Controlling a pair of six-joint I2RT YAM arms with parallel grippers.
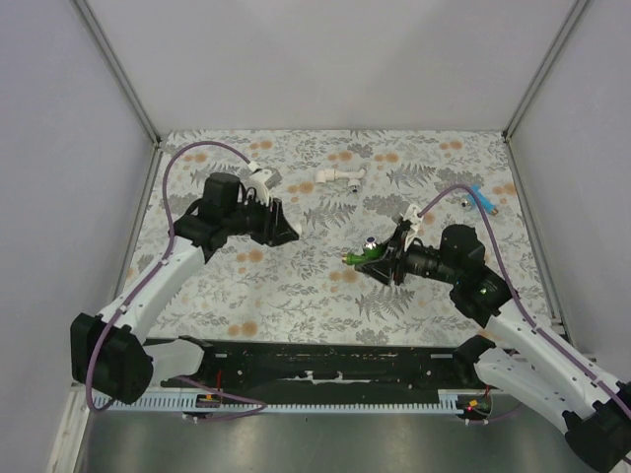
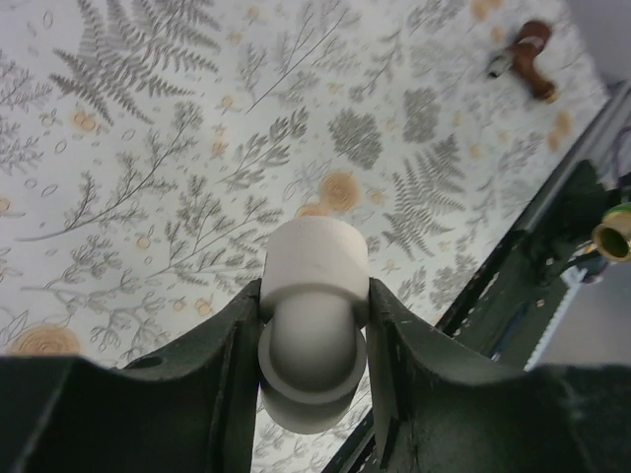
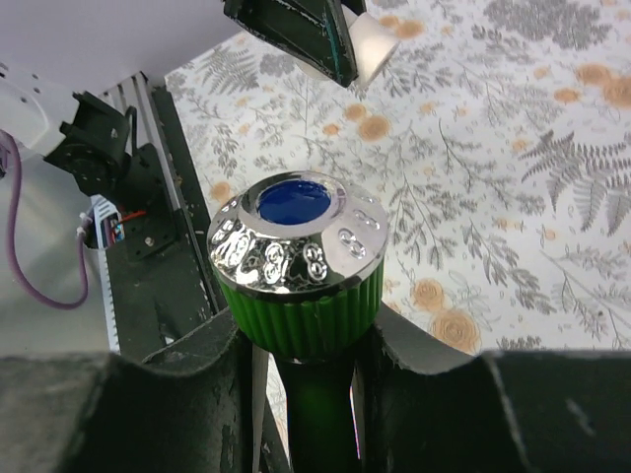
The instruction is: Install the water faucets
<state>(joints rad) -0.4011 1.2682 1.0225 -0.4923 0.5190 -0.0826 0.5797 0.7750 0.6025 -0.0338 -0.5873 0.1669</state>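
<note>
Right gripper (image 3: 301, 340) is clamped on the green faucet (image 3: 296, 296), one finger on each side of the body just under the ribbed green knob. The knob's chrome cap with its blue disc is seen at a slant from the right wrist camera.

From the top camera, the green faucet (image 1: 367, 255) hangs right of centre, clear of the table. Its long axis runs roughly left-right, with the brass end pointing left toward the left arm and the cap turned up and away. In the left wrist view that brass mouth shows at the right edge, open toward the lens.

Left gripper (image 2: 314, 301) is closed on the white elbow fitting (image 2: 314, 261), both fingers hard against its sides and one socket sticking out past the tips. In the top view the left gripper (image 1: 286, 233) sits left of centre, aimed toward the right gripper (image 1: 383, 262), the two near each other but apart.

Blue faucet (image 1: 483, 203) lies flat near the far right edge. Reddish-brown faucet (image 2: 532, 61) lies on its side on the cloth; I cannot tell which way it points.

Surface is a pale cloth (image 1: 296, 291) printed with grey ferns and orange flowers. Plain light grey walls (image 1: 325, 59) stand on three sides with metal posts at the corners. A black rail (image 1: 325, 360) runs along the near edge.
</note>
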